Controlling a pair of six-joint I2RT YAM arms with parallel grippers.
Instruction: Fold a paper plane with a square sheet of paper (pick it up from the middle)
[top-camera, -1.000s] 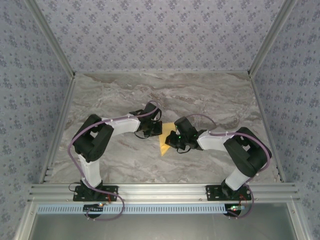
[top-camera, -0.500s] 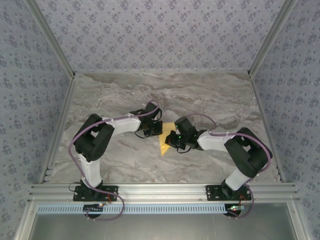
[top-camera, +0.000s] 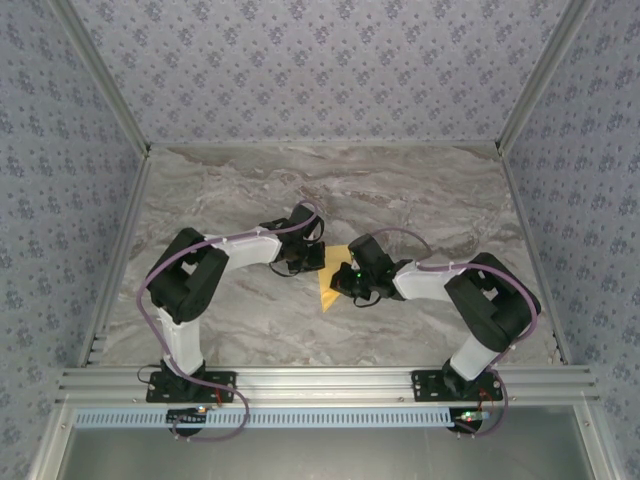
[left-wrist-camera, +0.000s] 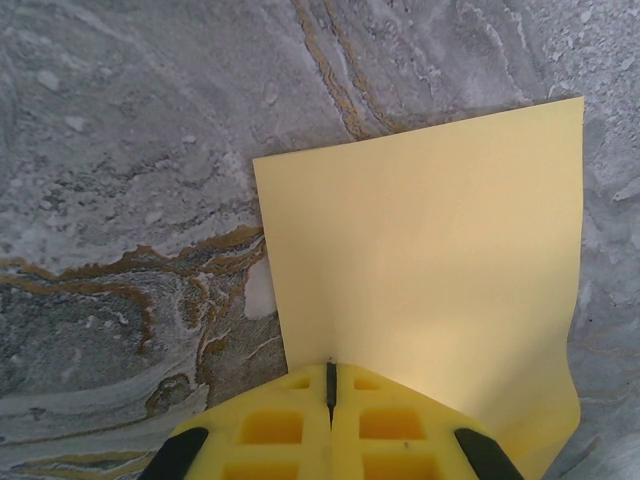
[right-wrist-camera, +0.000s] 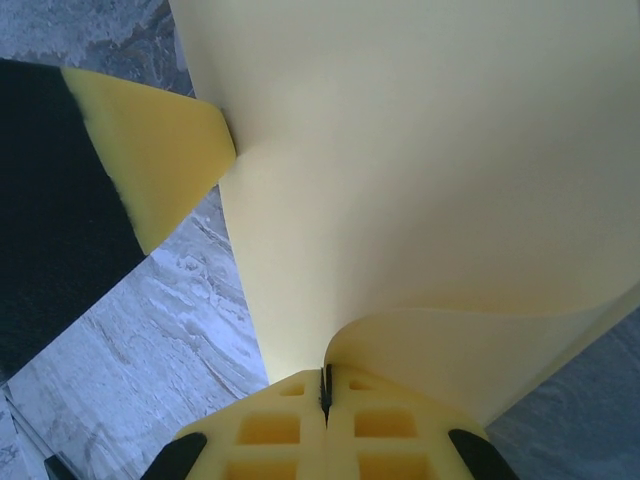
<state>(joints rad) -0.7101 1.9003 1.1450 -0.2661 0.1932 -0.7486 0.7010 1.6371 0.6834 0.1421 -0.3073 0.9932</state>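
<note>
Surface: marbled grey table (top-camera: 250, 320) beneath square sheet of paper (left-wrist-camera: 430, 250).
Left gripper (left-wrist-camera: 330, 385): jaws closed, pinching the sheet's edge.
Right gripper (right-wrist-camera: 325, 388): jaws closed, pinching the sheet's curled edge.

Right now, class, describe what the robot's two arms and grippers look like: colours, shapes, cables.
The left arm and right arm have black joints, white links and a purple cable each. The left gripper and right gripper have yellow fingers moulded with square recesses, black-edged.
</note>
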